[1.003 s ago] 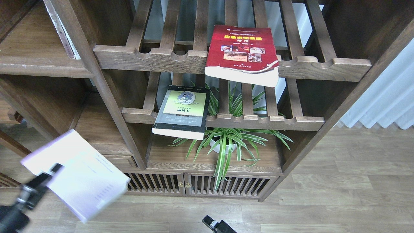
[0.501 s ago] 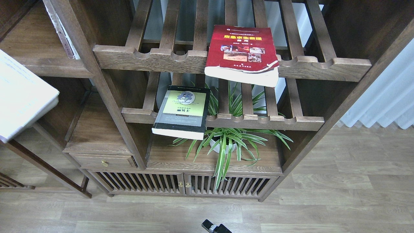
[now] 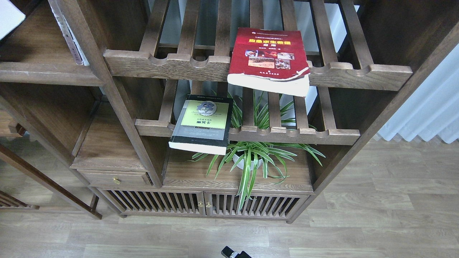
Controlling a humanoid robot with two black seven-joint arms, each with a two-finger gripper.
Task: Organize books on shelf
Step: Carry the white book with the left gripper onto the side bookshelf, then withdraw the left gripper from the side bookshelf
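A corner of the pale lavender-white book (image 3: 9, 16) shows at the top left edge, above the flat dark-brown shelf (image 3: 46, 73). What holds it is out of view, and so is my left gripper. The thick red book (image 3: 269, 53) lies flat on the upper slatted rack and overhangs its front rail. The black-bordered book with the yellow-green panel (image 3: 202, 122) lies on the lower slatted rack and also overhangs. A small black tip of my right gripper (image 3: 235, 253) shows at the bottom edge, and its fingers cannot be told apart.
A thin pale book spine (image 3: 68, 36) leans against the cabinet upright beside the shelf. A potted spider plant (image 3: 251, 154) stands on the board under the lower rack. A small drawer (image 3: 114, 178) and slatted doors (image 3: 204, 204) are below. White curtains (image 3: 430, 107) hang at the right.
The lavender-white book has risen from the lower left to the top left corner, now mostly out of view. My left arm has left the view. The right gripper's tip has sunk slightly.
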